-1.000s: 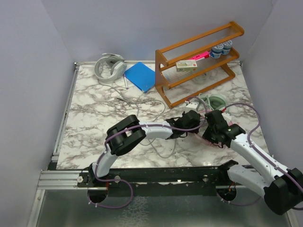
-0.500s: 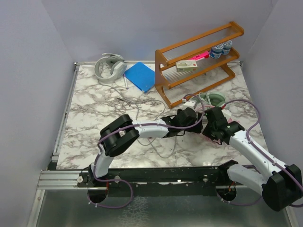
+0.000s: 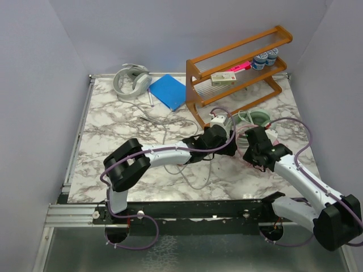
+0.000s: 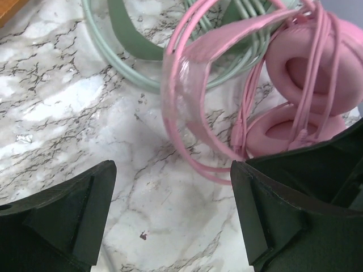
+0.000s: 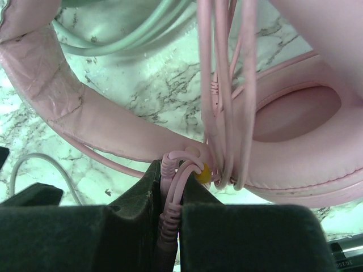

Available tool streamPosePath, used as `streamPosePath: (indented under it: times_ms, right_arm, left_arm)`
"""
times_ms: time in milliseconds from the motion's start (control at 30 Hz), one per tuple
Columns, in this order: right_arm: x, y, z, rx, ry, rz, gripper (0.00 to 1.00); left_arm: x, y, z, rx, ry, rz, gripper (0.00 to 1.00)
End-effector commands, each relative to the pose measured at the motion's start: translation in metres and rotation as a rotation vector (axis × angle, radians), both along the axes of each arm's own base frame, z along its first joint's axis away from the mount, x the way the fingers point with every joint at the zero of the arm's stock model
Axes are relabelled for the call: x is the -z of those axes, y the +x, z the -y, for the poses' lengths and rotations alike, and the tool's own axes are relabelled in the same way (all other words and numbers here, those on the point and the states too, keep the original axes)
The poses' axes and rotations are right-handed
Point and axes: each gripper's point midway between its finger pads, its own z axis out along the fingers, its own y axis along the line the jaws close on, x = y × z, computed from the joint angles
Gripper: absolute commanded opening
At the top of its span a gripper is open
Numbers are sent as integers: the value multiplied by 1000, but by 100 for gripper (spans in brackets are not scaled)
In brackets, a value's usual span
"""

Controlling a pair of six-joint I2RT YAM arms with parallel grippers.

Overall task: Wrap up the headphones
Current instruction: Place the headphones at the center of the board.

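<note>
Pink padded over-ear headphones (image 4: 309,68) lie on the white marble-patterned table (image 4: 51,107), overlapping the mint green headset (image 4: 122,51). The right gripper (image 5: 170,184) pinches the thin pink cable (image 5: 224,85); the left gripper (image 4: 170,209) hovers just beside them, fingers spread.

No text, brand or number can be read anywhere. The small pale box (image 3: 223,79) on the middle shelf of the wooden rack (image 3: 193,96) at the far right carries coloured print too small to make out, as do the blue-and-white tins (image 3: 265,58) on the same shelf. A strip of tiny characters (image 5: 347,249) near the right wrist camera is blurred
</note>
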Motion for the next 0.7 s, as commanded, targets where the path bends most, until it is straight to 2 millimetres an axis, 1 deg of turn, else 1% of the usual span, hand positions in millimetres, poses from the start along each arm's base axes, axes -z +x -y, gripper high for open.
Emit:
streamPosePath:
  times_ms: [0, 133, 167, 200, 233, 267, 300, 467, 567, 633, 667]
  right_arm:
    - [-24, 24, 8, 46, -44, 94, 11]
    - [-28, 29, 8, 51, -48, 115, 12]
    - [-29, 31, 8, 53, -50, 120, 18]
    - [-29, 32, 8, 57, -54, 121, 33]
    - [-30, 33, 9, 59, -57, 124, 43]
    - [-31, 35, 9, 62, -62, 128, 50]
    - [-33, 37, 10, 65, -65, 135, 52]
    - [-41, 49, 9, 65, -73, 179, 52]
    - [-43, 55, 10, 74, -88, 191, 53]
    - [-42, 57, 13, 83, -110, 187, 63]
    - [-41, 59, 14, 82, -121, 188, 64]
  left_arm:
    - [-25, 5, -11, -17, -17, 46, 88]
    - [-39, 5, -20, -34, -27, 66, 88]
    - [-43, 5, -22, -39, -35, 72, 88]
    - [-47, 5, -24, -44, -39, 76, 88]
    - [-50, 5, -27, -50, -43, 81, 88]
    - [-52, 4, -30, -55, -45, 85, 88]
    - [-57, 4, -33, -59, -53, 91, 88]
    - [-73, 1, -48, -84, -58, 115, 88]
    - [-85, 1, -63, -115, -62, 139, 89]
    - [-93, 1, -74, -133, -64, 155, 89]
    - [-97, 0, -78, -138, -67, 164, 89]
